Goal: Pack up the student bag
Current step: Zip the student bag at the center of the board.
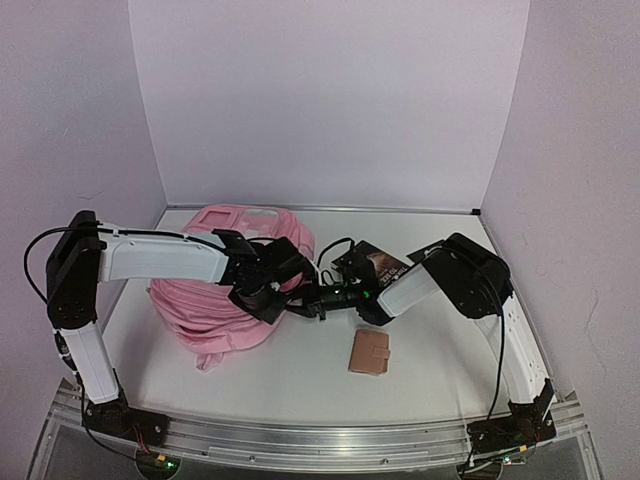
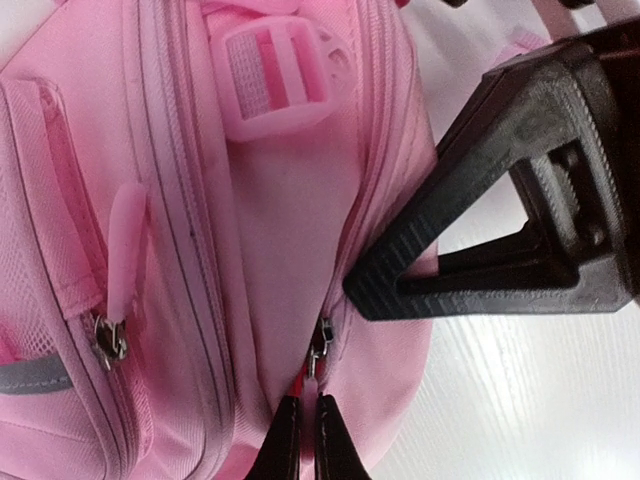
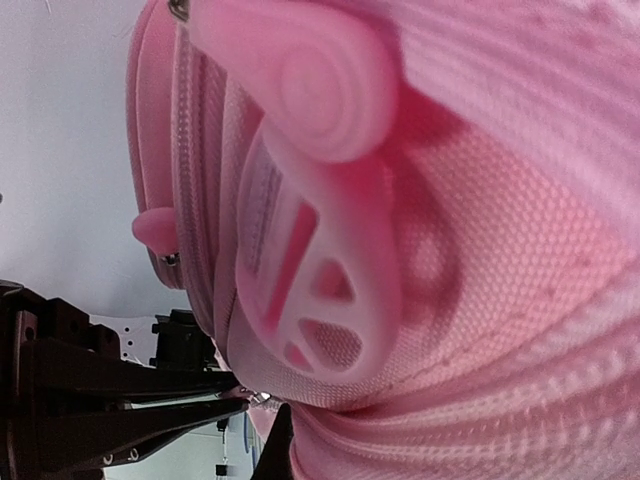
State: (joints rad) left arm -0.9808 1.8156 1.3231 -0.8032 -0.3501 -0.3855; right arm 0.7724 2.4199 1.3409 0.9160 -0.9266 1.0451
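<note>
Student bag (image 1: 215, 290) lies on its side on the L half of the white table (image 1: 300, 390), front pockets facing up. L gripper (image 2: 305, 415) is over the bag's R edge, fingers pressed together right at the metal zip slider (image 2: 320, 345) w/ a red bit between them; can't tell if they hold the tab. R gripper (image 2: 380, 280) is closed, tip touching the bag's side by that zip, near the pink buckle (image 2: 275, 75). Further R: dark packet (image 1: 382, 262), then tan wallet (image 1: 369, 352) nearer the bases.
</note>
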